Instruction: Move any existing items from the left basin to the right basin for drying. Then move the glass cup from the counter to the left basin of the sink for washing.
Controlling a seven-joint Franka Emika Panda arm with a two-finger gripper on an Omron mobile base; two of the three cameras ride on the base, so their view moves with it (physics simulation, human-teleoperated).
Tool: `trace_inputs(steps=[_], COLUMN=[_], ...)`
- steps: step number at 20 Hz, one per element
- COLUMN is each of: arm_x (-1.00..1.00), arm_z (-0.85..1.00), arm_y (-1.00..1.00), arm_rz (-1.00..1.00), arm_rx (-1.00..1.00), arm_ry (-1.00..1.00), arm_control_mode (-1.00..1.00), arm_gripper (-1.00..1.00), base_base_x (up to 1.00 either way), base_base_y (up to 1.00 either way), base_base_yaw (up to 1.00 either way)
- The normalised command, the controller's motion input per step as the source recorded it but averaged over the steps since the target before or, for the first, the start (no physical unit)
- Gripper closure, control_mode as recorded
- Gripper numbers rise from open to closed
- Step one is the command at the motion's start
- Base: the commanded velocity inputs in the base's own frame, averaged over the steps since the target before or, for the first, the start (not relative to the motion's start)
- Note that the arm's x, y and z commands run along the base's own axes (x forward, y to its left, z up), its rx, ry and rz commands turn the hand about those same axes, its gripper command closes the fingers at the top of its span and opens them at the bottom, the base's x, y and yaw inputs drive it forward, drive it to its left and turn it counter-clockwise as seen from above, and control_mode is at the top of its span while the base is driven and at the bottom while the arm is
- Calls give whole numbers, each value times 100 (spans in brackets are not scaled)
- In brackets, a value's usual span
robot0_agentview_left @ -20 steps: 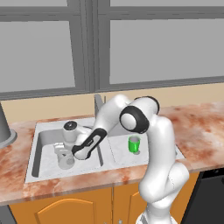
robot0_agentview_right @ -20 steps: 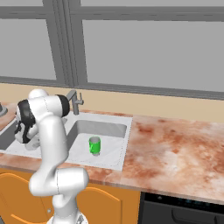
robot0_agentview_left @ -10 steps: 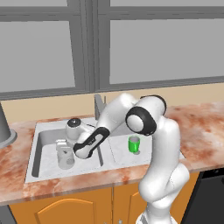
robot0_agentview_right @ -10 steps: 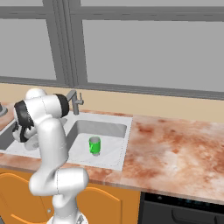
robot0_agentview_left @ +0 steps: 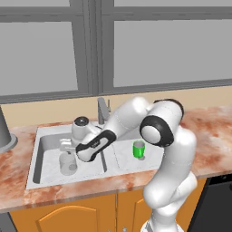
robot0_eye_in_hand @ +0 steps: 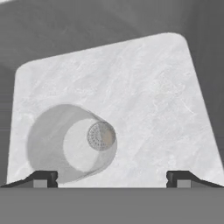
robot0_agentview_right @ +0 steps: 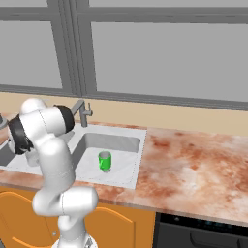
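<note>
The glass cup (robot0_agentview_left: pixel 68 164) stands upright on the floor of the left basin (robot0_agentview_left: pixel 45 156), a pale translucent tumbler nothing is gripping. From the hand view we look almost straight down into the glass cup (robot0_eye_in_hand: pixel 70 143), and the basin's small round drain (robot0_eye_in_hand: pixel 101 136) shows through its bottom, so it stands over or just beside that drain. The gripper (robot0_agentview_left: pixel 65 146) hangs right above it in the left base view, fingers spread wide. In the hand view the two dark fingertips (robot0_eye_in_hand: pixel 43 178) sit far apart at the bottom edge; the cup's rim overlaps the left one in the picture, but whether it touches I cannot tell. So the hand is wide open and empty, holding nothing at all.

Across the divider, the green mug (robot0_agentview_left: pixel 139 150) stands upright in the right basin (robot0_agentview_left: pixel 122 159), well apart from the cup. The right base view gives the same: green mug (robot0_agentview_right: pixel 104 161) standing on the pale floor of the right basin (robot0_agentview_right: pixel 121 160).

Behind the bowls the grey faucet (robot0_agentview_left: pixel 103 110) rises against the wall. The white arm (robot0_agentview_left: pixel 131 118) reaches from the right across the sink. Around it all runs the mottled reddish counter (robot0_agentview_left: pixel 213 136), with a dark grey canister (robot0_agentview_left: pixel 4 136) at the far left edge and orange cabinet doors (robot0_agentview_left: pixel 63 218) below.
</note>
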Motion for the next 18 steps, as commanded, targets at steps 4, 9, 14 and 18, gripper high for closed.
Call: trace_inputs(steps=[4,9,14,18], arm_x=[-21,-19,-30,-44], arm_z=[42,49,43,35], arm_y=[0,0,7,22], arm_rz=[-2,0,0,-1], arm_rx=[0,0,0,0], arm_ry=[0,0,0,0], arm_control_mode=[-100,-100,-100,-100], arm_gripper=[-100,-100,-100,-100], base_base_x=[0,0,0,0], base_base_y=[0,0,0,0], base_base_yaw=[0,0,0,0])
